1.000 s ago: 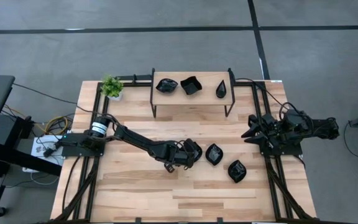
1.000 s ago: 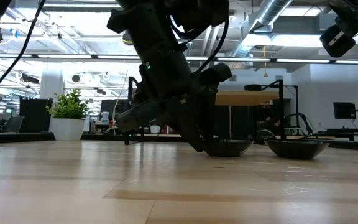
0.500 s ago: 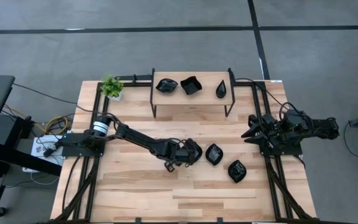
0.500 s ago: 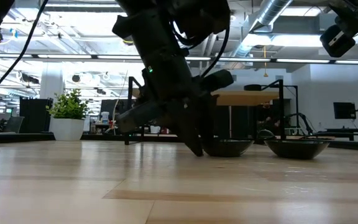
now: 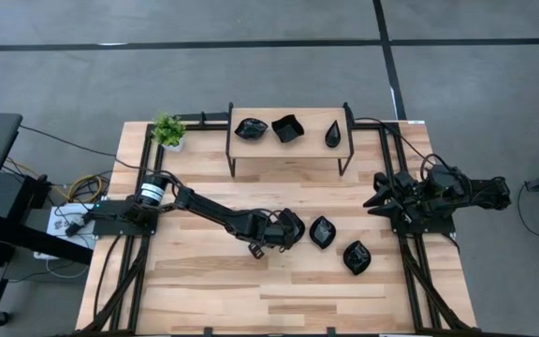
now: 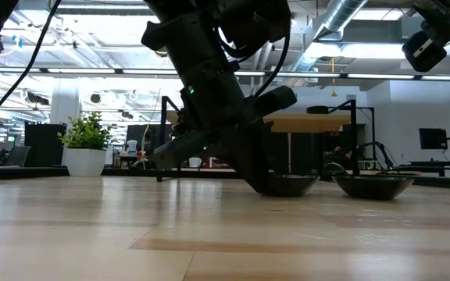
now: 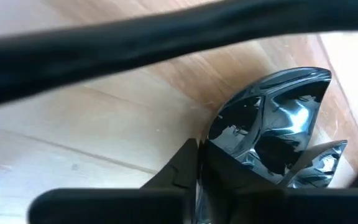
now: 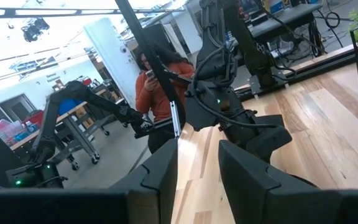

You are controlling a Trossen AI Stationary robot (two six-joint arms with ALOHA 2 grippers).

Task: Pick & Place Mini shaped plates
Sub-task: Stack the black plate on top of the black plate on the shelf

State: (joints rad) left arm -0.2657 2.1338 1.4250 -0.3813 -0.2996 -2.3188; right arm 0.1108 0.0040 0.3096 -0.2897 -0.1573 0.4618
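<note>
With the left gripper (image 5: 299,234) closed on the rim of a mini plate (image 5: 322,232) resting on the worktop (image 5: 204,281), a slow, level lift is advised so that the neighbouring plate (image 5: 356,257) is not nudged.

Two dark jointed arms trail black cables; the left arm (image 5: 204,208) wears a silver band.

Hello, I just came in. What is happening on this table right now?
The left gripper is down on the table, shut on the edge of a small black plate. A second plate lies beside it. Three more plates sit on a small raised shelf at the back, next to a potted plant. The right gripper waits open at the right edge, holding nothing.
</note>
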